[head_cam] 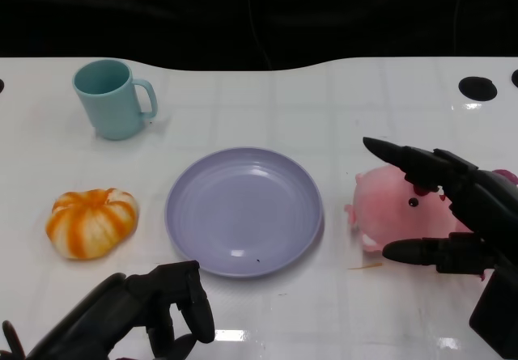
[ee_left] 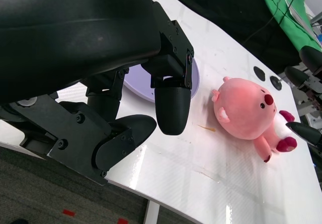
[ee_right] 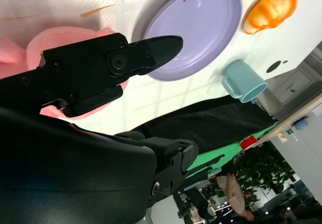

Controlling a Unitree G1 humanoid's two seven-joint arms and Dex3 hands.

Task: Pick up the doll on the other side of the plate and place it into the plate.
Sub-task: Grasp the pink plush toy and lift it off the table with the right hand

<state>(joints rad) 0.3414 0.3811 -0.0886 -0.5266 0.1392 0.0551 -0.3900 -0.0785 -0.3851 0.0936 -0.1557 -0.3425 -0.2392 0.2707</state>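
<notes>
Right hand [head_cam: 453, 214] fingers spread, empty, above pink doll [head_cam: 388, 206] lying on desk just right of plate [head_cam: 243, 211]; left hand [head_cam: 154, 315] curled, empty; risk: soft doll squirts sideways if closure is off-centre.

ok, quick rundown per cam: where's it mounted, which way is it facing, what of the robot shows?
Head view: up on the robot, looking down at the table; plate central, left hand and right hand low in frame.
Left wrist view: behind the left hand, facing across the table's near edge toward the pink doll; its own fingers fill the foreground.
Right wrist view: behind the right hand, rotated, facing over the doll toward the plate, cup and pumpkin toy.
Shared: all three show doll and plate.
</notes>
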